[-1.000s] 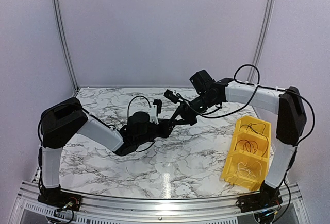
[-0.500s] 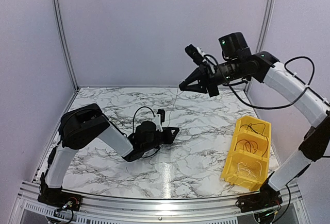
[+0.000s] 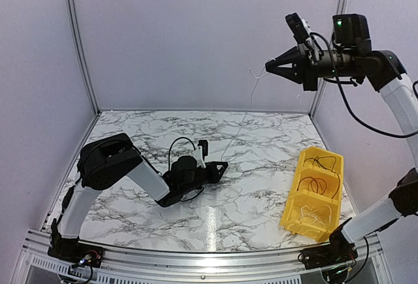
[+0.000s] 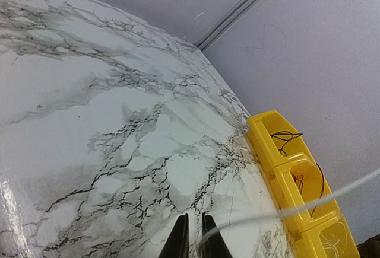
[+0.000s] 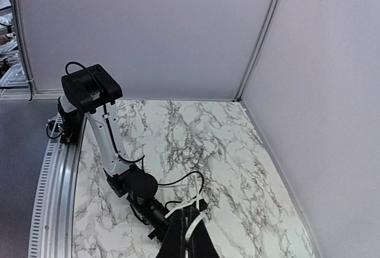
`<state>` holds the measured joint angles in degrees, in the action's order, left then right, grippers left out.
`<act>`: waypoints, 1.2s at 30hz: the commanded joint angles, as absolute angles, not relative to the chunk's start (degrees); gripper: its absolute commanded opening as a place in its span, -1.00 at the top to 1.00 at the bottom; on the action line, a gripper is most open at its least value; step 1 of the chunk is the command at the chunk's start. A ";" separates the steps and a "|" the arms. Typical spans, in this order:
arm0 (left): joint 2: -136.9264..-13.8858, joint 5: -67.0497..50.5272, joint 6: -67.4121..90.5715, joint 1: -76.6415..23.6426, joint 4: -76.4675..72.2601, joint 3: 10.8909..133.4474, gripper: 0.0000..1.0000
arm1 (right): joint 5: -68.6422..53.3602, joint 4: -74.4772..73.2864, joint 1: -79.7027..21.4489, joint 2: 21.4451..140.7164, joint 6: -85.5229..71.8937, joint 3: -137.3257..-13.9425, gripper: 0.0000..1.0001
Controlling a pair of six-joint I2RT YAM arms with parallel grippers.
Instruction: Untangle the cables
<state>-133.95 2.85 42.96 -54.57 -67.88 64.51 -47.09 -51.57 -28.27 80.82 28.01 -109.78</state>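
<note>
Marble table (image 3: 261, 192) carries yellow bin (image 3: 287, 215) w/ black cables (image 3: 313, 185) inside. High above & left of bin, right gripper (image 3: 269, 67) is pinched closed on whitish cable (image 3: 243, 119). Low & left of bin, left gripper (image 3: 221, 165) is narrowed onto its other end. Cable's long axis slants up toward bin side. Right arm is nearer bin, so prob. it carries the cable over.

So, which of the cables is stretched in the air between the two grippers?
The whitish cable, strung from the raised right gripper down to the low left gripper; the other cables lie coiled in the yellow bin.
</note>
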 commanded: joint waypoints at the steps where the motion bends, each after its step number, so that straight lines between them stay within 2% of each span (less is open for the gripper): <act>1: -136.66 3.23 43.41 -54.58 -66.86 63.79 0.70 | -42.88 -48.26 -25.83 74.29 29.70 -110.27 1.00; 4: -136.61 4.33 43.51 -54.58 -66.29 63.42 0.52 | -40.89 -47.78 -23.79 73.28 30.28 -110.15 1.00; 15: -135.19 5.20 43.38 -54.58 -66.00 61.71 0.38 | -38.89 -48.47 -21.98 72.45 32.53 -106.78 1.00; 25: -134.64 5.21 44.28 -54.58 -66.36 60.82 0.41 | -35.06 -48.73 -20.44 60.19 34.80 -91.06 1.00; 36: -134.88 5.45 44.47 -54.45 -66.61 60.06 0.41 | -33.81 -58.77 -15.02 48.30 44.99 -77.81 1.00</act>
<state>-134.32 5.04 43.97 -54.54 -69.87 61.69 -35.29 -52.80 -16.82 50.72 39.31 -80.49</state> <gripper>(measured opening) 0.296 0.022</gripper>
